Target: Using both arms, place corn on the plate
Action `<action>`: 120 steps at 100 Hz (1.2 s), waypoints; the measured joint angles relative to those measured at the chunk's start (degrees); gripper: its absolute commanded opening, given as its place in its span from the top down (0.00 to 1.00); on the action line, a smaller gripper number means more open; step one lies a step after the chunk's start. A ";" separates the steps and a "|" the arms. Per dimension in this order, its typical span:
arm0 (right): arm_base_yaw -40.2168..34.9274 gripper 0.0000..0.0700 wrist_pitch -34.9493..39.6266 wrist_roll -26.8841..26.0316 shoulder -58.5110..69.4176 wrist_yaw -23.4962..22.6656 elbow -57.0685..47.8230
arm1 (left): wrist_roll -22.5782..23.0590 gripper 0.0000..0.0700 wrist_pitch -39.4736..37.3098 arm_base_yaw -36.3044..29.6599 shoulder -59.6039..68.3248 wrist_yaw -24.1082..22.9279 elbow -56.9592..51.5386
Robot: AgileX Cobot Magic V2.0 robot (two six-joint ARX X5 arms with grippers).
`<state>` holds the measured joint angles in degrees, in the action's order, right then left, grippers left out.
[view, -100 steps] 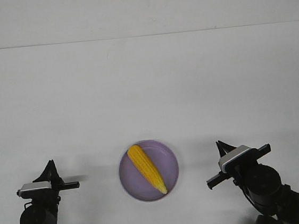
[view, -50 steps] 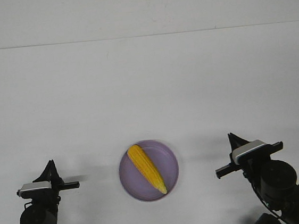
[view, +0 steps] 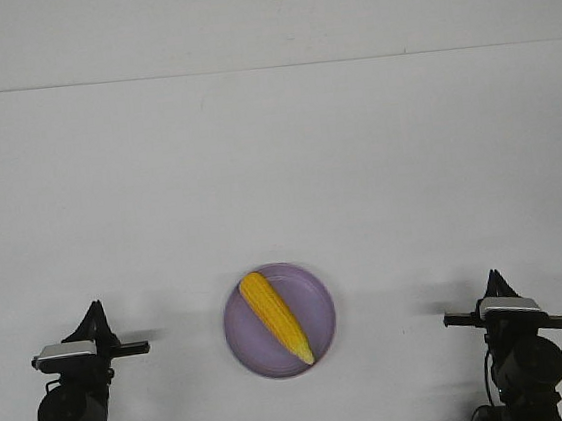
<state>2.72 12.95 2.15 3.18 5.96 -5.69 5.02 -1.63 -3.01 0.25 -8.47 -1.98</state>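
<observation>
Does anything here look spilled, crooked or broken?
Nothing stands out. The yellow-orange corn cob lies diagonally inside the round lavender plate, intact, its pale tip near the rim. Nothing is spilled on the white table.

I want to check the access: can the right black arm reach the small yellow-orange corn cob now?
Probably yes. The yellow-orange corn cob lies uncovered on the round lavender plate, and only bare white table lies between it and the right gripper.

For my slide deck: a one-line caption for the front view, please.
Corn lies diagonally on the plate, left pincer and right pincer parked either side.
</observation>
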 measured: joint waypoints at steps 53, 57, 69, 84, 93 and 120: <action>1.05 0.98 -6.08 -0.35 -3.04 -0.42 4.76 | 0.02 0.98 0.00 0.00 0.00 0.00 0.00; 1.05 0.98 -6.29 -0.44 -3.04 -0.42 4.76 | 0.02 0.98 0.00 0.00 0.00 0.00 0.00; 1.05 0.98 -6.36 -0.46 -3.04 -0.42 4.76 | 0.02 0.98 0.00 0.00 0.00 0.00 0.00; 1.05 0.98 -6.36 -0.46 -3.04 -0.42 4.76 | 0.02 0.98 0.00 0.00 0.00 -0.02 0.00; 1.05 0.98 -6.34 -0.46 -3.04 -0.42 4.76 | 0.00 0.98 0.00 0.00 0.00 -0.02 0.00; 1.05 0.98 -6.36 -0.46 -3.04 -0.42 4.76 | 0.02 0.98 0.00 0.00 0.00 -0.02 0.00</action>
<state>3.77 6.59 1.69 0.14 5.54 -0.93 5.04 -1.63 -3.01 0.25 -8.49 -1.98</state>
